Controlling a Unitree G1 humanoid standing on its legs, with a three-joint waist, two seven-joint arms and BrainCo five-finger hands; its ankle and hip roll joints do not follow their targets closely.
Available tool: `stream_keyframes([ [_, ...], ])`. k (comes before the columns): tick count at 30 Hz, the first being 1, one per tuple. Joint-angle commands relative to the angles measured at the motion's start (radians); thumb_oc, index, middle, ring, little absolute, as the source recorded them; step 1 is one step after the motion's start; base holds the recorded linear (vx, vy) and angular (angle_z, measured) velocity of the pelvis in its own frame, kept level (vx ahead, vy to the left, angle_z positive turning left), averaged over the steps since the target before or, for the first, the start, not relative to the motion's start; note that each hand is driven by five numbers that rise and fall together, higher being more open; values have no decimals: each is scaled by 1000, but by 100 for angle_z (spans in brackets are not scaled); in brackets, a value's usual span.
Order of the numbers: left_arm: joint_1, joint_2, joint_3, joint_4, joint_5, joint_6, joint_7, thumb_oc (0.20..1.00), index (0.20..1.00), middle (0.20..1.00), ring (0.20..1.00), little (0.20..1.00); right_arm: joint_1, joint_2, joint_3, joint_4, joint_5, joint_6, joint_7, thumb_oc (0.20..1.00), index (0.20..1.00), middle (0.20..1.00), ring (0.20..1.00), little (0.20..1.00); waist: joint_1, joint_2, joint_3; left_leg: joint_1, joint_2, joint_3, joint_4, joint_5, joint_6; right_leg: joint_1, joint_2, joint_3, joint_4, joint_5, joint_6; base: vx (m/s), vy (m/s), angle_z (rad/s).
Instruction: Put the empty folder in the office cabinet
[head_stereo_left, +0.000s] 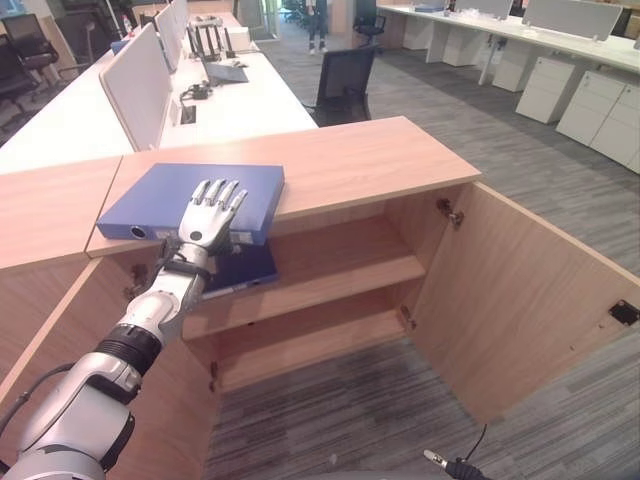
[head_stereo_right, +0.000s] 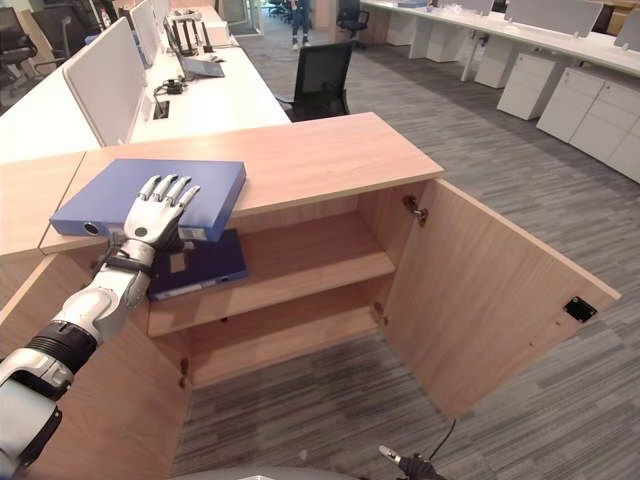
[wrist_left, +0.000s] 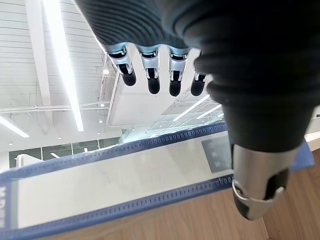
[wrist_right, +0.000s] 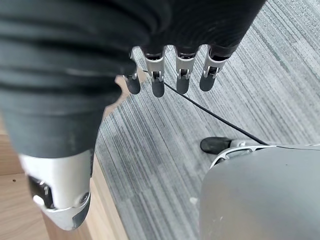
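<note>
Grey striped carpet (head_stereo_left: 480, 150) covers an open office — long white desks (head_stereo_left: 240, 100) with dividers, a black chair (head_stereo_left: 345, 85), white drawer units (head_stereo_left: 590, 105).

Bright, even office light from overhead w/ no hard shadows. Ceiling strip lights (wrist_left: 60, 60) glare white in the left wrist view. Cabinet (head_stereo_left: 330, 270) interior is darker under its top; soft shade on the shelves, esp. at the left behind the left hand (head_stereo_left: 212, 215). Wide-angle bend at the edges: far desks (head_stereo_left: 520, 40) curve. Wrist views: dark ribbed covers up close are out of focus, fingers (wrist_right: 157, 82) fairly sharp; carpet (wrist_right: 165, 150) clear.
</note>
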Motion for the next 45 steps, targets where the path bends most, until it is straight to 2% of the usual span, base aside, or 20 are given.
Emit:
stream_keyframes([
  [1,-106,33,23,43,23,-2,8,1000,1000,1000,1000,1000,-61,10,35,83,-17,-8,-1,1000,1000,1000,1000,1000,-8,-22,-2,45,26,-94,3,-134,-22,79,-28,-8,7,-77,66,0,0,0],
  [15,-130,35,21,104,10,16,16,1000,1000,1000,1000,1000,-63,8,38,84,-16,-6,2,1000,1000,1000,1000,1000,-11,-23,-6,50,25,-90,3,-134,-22,80,-27,-4,7,-75,67,0,0,0],
  [45,-293,0,-155,319,17,26,3,1000,1000,1000,1000,1000,-60,1,61,105,-13,-10,-3,1000,1000,1000,1000,1000,-36,-15,-6,59,26,-72,3,-134,-23,76,-25,12,7,-73,69,-3,-1,-3],
])
